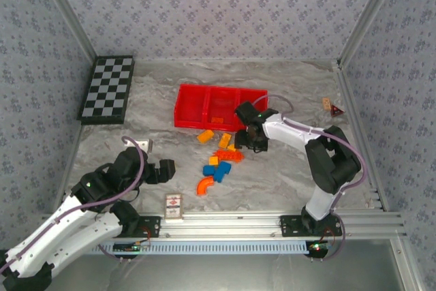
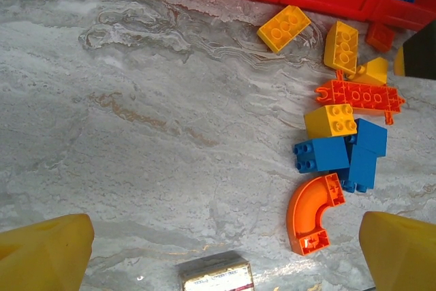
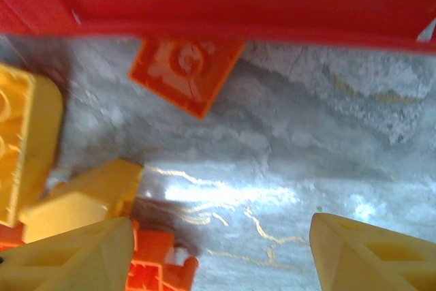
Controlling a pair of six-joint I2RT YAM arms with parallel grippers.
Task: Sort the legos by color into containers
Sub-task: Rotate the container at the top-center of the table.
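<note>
Legos (image 1: 218, 161) scattered just beside near wall of tray (image 1: 187, 120); red-orange brick (image 3: 184, 73) by that wall, ahead of my right gripper (image 3: 218, 236), jaws open, empty; left gripper (image 2: 221, 250) open too.

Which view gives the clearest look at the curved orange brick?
The left wrist view: the curved orange brick lies whole and large there, its hollow ends visible, right beside the blue bricks. The top external view has the same brick as a small orange arc.
</note>
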